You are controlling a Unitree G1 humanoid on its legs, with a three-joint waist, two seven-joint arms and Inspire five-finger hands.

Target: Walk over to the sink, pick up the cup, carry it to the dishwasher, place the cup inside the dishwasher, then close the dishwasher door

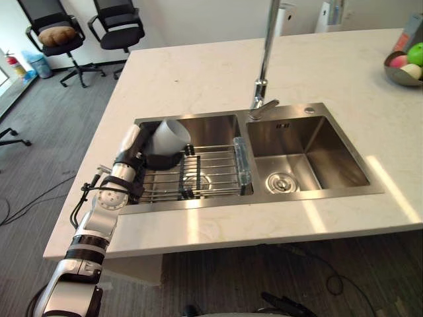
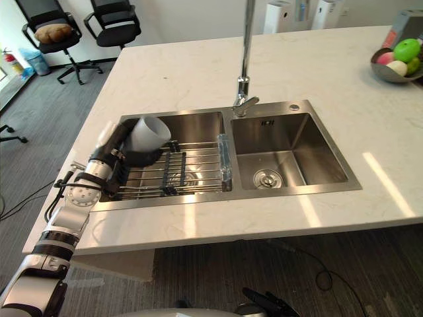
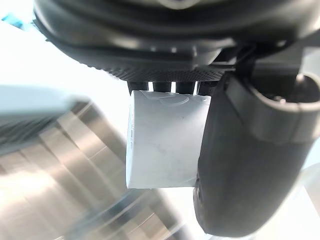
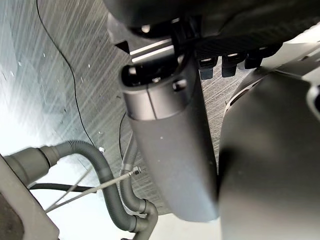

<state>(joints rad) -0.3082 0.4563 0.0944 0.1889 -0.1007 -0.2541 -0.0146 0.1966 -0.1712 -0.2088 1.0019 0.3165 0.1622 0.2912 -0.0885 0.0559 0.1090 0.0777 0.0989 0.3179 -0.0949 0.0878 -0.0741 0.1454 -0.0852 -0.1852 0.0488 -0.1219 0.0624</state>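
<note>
Left hand (image 1: 132,158) clamped round white cup (image 1: 172,135), tilted by left wall of sink (image 1: 310,109), over wire rack (image 1: 218,172). Right basin open. Right hand (image 4: 170,150): grip cannot tell. Pale countertop (image 1: 198,72); office chairs (image 1: 59,33) beyond.

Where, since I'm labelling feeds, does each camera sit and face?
Left eye: head, down at sink; left arm, left hand gripping cup.
Right eye: head, slightly rightward; same scene.
Left wrist: along left hand, at cup.
Right wrist: along right hand, at floor, hoses.
Shared: cup in both eyes and left wrist.
</note>
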